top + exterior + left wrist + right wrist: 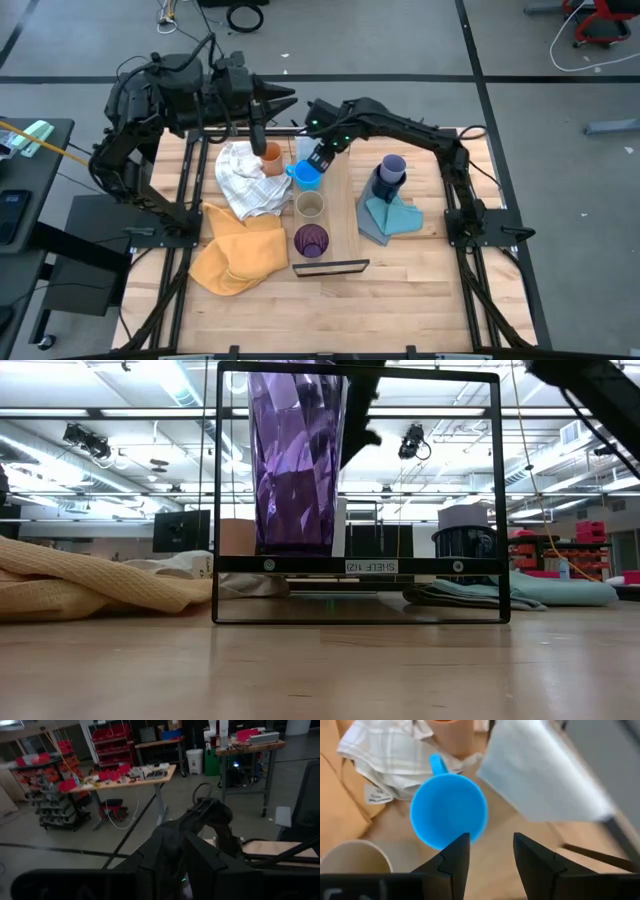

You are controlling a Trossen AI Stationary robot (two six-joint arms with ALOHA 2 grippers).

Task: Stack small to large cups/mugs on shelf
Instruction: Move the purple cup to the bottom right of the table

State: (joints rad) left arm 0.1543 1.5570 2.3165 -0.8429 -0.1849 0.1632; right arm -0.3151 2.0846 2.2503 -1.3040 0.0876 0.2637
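The shelf (335, 215) lies along the table's middle, its black frame (355, 565) at the near end. On it stand the dark purple tumbler (311, 241) nearest, then the tan cup (310, 206), then the light blue mug (448, 810). My right gripper (491, 855) hangs open above the blue mug's far rim, pointing steeply down, with nothing between its fingers. The orange cup (271, 158) stands at the white cloth's far edge. The lavender cup (393, 165) sits in the navy mug (383, 187) on the blue cloth. My left gripper (272, 100) waits raised at the far left.
A white cloth (245, 180) and a yellow cloth (238, 255) lie left of the shelf, and a blue cloth (392, 218) lies to its right. A small white box (545, 775) stands at the shelf's far end, close to the blue mug.
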